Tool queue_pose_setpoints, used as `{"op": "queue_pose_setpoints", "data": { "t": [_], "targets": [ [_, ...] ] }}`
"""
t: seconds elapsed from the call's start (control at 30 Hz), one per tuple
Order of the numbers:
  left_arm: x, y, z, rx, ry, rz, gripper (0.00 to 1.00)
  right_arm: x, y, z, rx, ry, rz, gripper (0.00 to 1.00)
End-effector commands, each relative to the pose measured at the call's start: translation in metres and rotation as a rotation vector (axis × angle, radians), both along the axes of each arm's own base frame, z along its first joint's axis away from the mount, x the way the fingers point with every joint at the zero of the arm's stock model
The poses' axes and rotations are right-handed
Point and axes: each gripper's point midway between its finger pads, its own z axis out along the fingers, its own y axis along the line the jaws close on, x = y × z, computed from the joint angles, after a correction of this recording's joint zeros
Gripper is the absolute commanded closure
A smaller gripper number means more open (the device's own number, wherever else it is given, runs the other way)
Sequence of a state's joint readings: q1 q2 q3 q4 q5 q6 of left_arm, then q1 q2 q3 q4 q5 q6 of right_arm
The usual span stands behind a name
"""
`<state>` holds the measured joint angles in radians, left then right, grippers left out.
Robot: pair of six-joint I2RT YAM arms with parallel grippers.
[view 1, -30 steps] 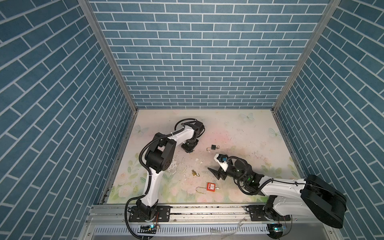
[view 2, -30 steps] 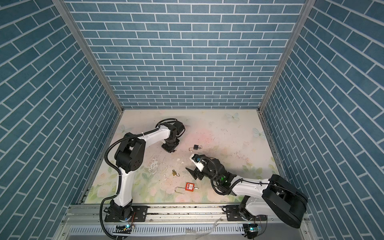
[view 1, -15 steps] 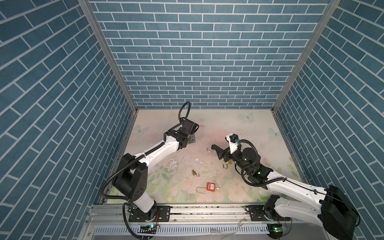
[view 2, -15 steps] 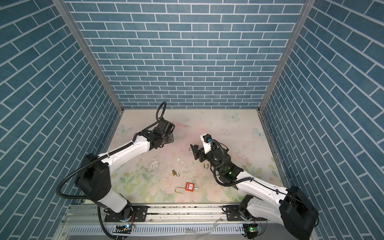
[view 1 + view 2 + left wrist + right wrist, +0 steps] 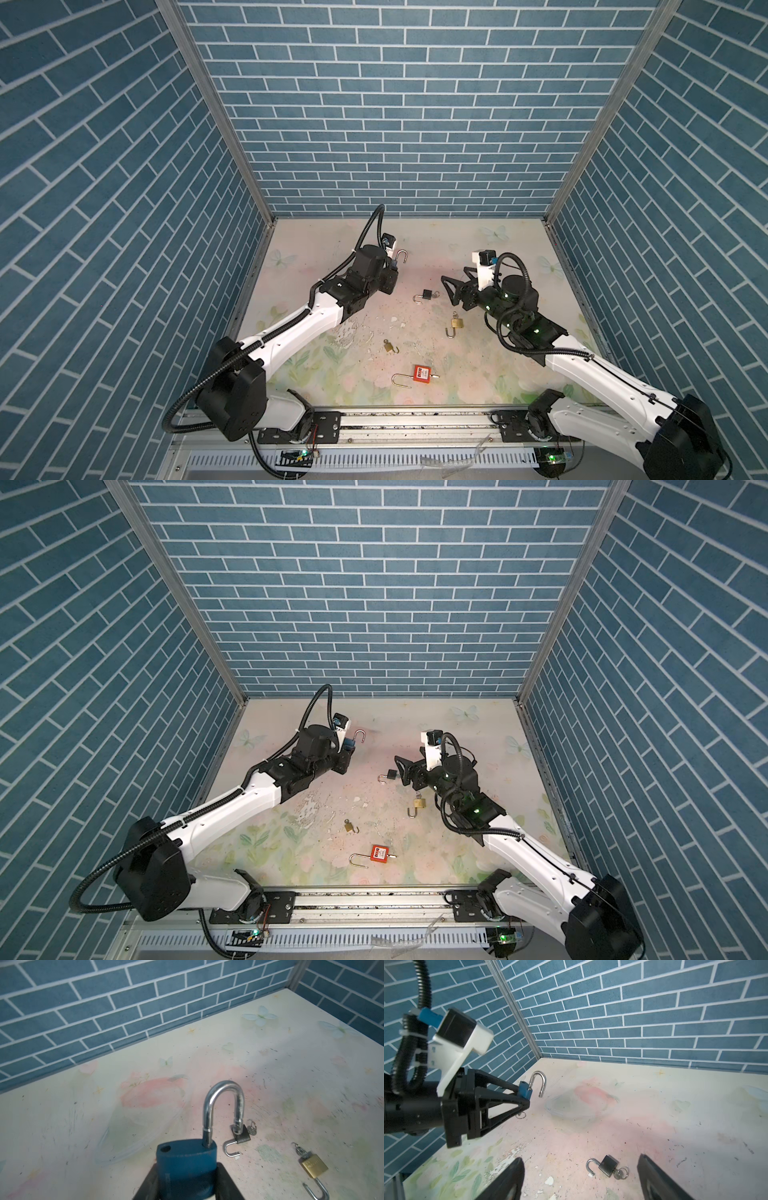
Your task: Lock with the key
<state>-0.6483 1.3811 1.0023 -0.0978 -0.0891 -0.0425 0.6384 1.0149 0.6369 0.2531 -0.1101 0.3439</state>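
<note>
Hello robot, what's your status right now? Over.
Left gripper shut on blue padlock, shackle open, lifted off the table. Right gripper open, empty, near black padlock. Nothing in the air between the grippers.

Both top views look down from high at the front onto the table (image 5: 436, 249). Wrist views sit low and close, sharing the black padlock (image 5: 242, 1136).

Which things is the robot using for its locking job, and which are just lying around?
In use: blue padlock, left gripper holding it, open right gripper.
Lying about: black padlock, bigger brass padlock, small brass padlock, red padlock.
</note>
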Motion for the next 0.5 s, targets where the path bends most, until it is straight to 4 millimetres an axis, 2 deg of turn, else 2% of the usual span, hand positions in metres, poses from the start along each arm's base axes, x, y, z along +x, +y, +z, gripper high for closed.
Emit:
{"op": "queue_pose_setpoints", "data": {
  "t": [0.0, 0.27, 0.47],
  "targets": [
    [-0.013, -0.02, 0.013, 0.011, -0.138, -0.179, 1.0, -0.018, 0.011, -0.008, 0.024, 0.099, 0.114, 0.14],
    [-0.07, -0.035, 0.0, 0.004, -0.305, -0.48, 1.0, -0.045, 0.028, 0.006, 0.055, 0.05, 0.307, 0.16],
    [-0.085, -0.033, -0.005, 0.044, -0.368, -0.547, 1.0, -0.06, 0.038, 0.0, 0.041, 0.029, 0.389, 0.16]
  ]
}}
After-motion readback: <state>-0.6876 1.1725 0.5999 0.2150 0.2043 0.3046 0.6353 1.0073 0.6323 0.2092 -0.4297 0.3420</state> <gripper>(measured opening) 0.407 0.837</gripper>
